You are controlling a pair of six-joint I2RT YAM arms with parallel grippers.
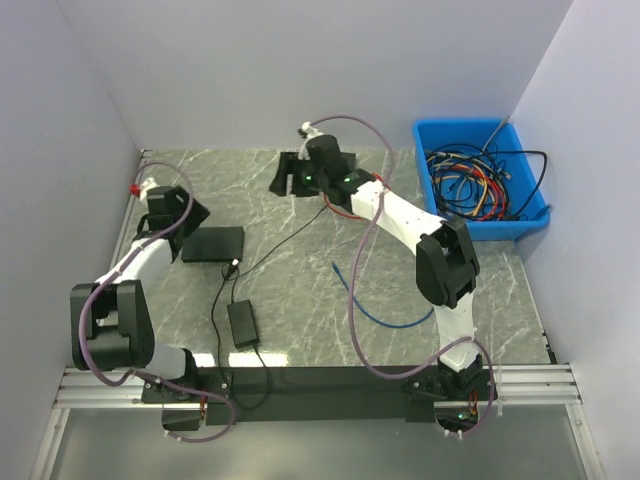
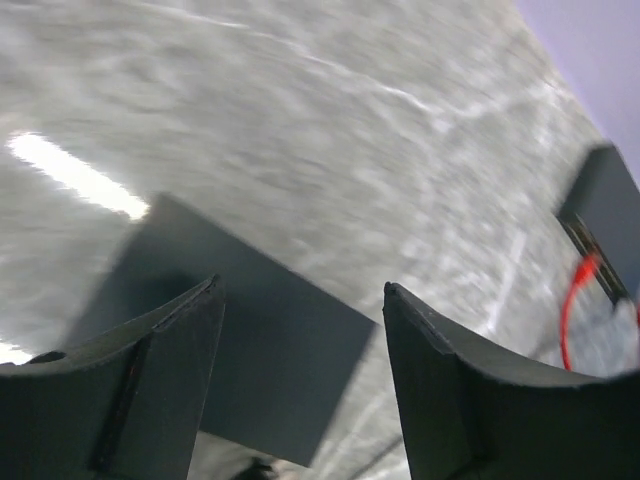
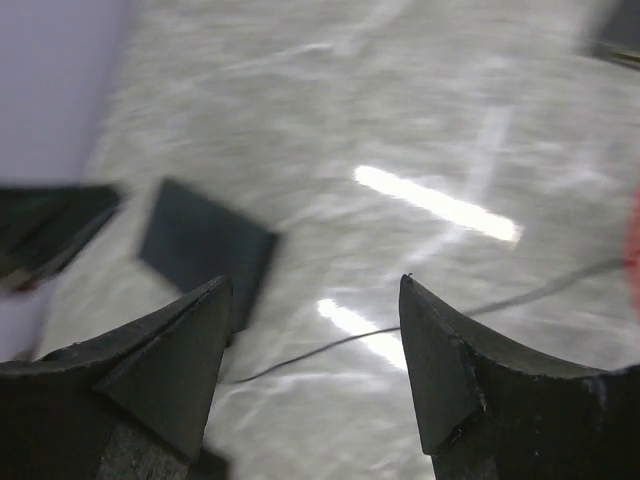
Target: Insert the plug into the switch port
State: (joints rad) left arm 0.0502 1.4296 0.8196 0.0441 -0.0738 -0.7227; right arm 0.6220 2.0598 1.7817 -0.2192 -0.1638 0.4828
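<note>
The red lead's plug is at the switch's port side and no plug is in hand. The left gripper [image 1: 168, 205] hangs over the left side of the tabletop [image 1: 300, 320], just beside the flat black box [image 1: 213, 244]. Its jaws are spread with nothing between them, and the wrist view shows the dark box lying below the gap. The right gripper [image 1: 295, 175] reaches to the far middle of the tabletop, right by the switch. Its jaws are also spread and empty.

A blue cable [image 1: 360, 305] lies loose between the switch and the right arm's base, one end pointing toward the switch. That end is too small to tell whether it carries a plug. A red lead [image 1: 345, 210] runs under the right arm, and more cables sit tangled in the blue bin [image 1: 500, 230] at the far right. A thin black lead joins the switch to a black adapter [image 1: 242, 322] nearer the arms. The switch's port side can be seen at the right edge of the left wrist view.

By this reading, the red plug is already at the switch's port.
</note>
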